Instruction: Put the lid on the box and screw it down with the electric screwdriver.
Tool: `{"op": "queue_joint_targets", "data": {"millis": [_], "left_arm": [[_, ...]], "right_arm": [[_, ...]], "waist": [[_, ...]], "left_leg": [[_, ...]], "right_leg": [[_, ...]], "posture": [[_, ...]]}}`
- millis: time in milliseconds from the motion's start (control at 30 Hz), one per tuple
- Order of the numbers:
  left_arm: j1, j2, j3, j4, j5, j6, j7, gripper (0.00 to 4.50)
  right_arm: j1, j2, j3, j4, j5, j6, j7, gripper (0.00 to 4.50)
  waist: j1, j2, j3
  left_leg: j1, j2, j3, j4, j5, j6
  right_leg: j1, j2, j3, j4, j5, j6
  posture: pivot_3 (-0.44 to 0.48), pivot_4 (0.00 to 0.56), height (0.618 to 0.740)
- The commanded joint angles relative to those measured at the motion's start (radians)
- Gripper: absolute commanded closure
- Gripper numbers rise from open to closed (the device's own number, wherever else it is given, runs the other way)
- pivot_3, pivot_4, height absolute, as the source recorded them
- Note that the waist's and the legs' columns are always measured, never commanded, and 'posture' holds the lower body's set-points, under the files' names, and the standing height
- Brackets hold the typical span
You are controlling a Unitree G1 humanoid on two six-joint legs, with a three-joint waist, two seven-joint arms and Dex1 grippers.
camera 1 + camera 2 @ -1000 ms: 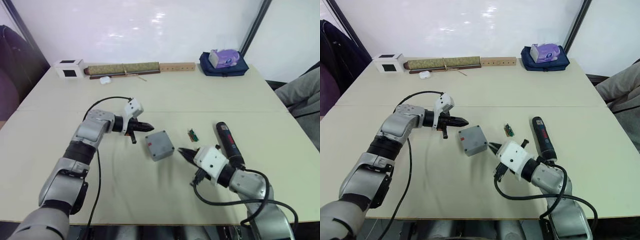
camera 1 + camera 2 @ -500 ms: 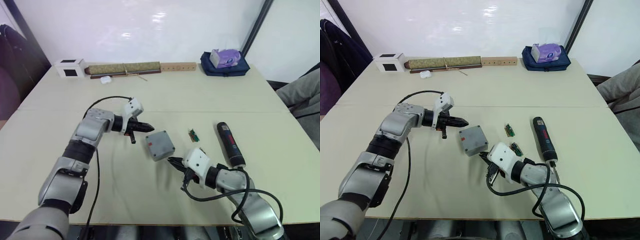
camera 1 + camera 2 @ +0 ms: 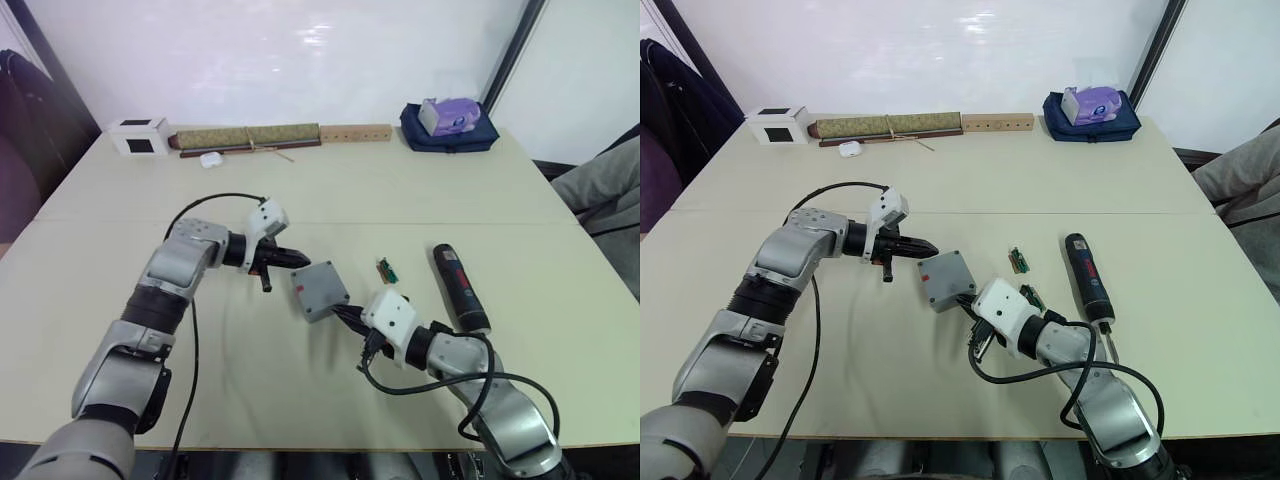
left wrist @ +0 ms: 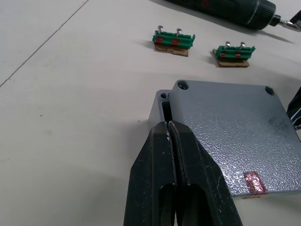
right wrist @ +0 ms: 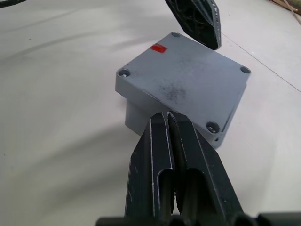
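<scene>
From the left eye view, the lid (image 3: 319,289) lies on top of the box (image 3: 327,307) near the middle of the pale table (image 3: 330,190), its red mark facing up; the left gripper (image 3: 297,260) has its two black fingers pressed together at the lid's far-left corner, holding nothing; the right gripper (image 3: 346,315) comes in from the near-right side, its fingertips at the box's near edge; the electric screwdriver (image 3: 458,286) lies flat on the table to the right, well apart from the box, with a green circuit-board strip (image 3: 386,269) between them.

From the right eye view, a white cube (image 3: 777,125) with a black face stands at the far-left edge, a long rolled mat (image 3: 886,125) lies beside it, and a dark blue bag (image 3: 1090,108) with a purple tissue pack sits at the far right.

In the left wrist view, the fingers (image 4: 186,155) are closed against each other with no gap, their tips just at the corner where the lid sits slightly skewed on the box so that a sliver of the box's rim shows; two green strips and the screwdriver lie beyond.

In the right wrist view, that gripper's fingers (image 5: 155,155) are likewise closed on nothing, their tips at the box's grey side wall just under the lid; the other gripper's tip hangs over the far edge of the lid.
</scene>
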Motion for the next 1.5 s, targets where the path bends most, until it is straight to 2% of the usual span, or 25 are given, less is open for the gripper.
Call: {"op": "queue_joint_targets", "data": {"millis": [33, 633, 1500], "left_arm": [[-0.011, -0.006, -0.009, -0.02, -0.003, -0.014, -0.006, 4.5], [-0.014, -0.032, -0.018, -0.009, 0.006, -0.028, 0.007, 4.5], [-0.002, -0.016, -0.021, -0.015, 0.01, -0.024, 0.0, 4.5]], "right_arm": [[-0.017, 0.004, 0.005, -0.009, 0.011, -0.017, -0.015, 4.43], [-0.041, 0.02, 0.026, -0.001, 0.017, -0.012, -0.037, 4.43], [-0.043, -0.012, 0.013, -0.006, 0.023, 0.006, -0.055, 4.43]], "waist": [[0.0, 0.0, 0.0], [0.0, 0.0, 0.0], [0.0, 0.0, 0.0]], "left_leg": [[0.0, 0.0, 0.0, 0.0, 0.0, 0.0], [0.0, 0.0, 0.0, 0.0, 0.0, 0.0], [0.0, 0.0, 0.0, 0.0, 0.0, 0.0]], "right_leg": [[0.0, 0.0, 0.0, 0.0, 0.0, 0.0], [0.0, 0.0, 0.0, 0.0, 0.0, 0.0], [0.0, 0.0, 0.0, 0.0, 0.0, 0.0]], "posture": [[0.0, 0.15, 0.74], [0.0, 0.15, 0.74], [0.0, 0.15, 0.74]]}}
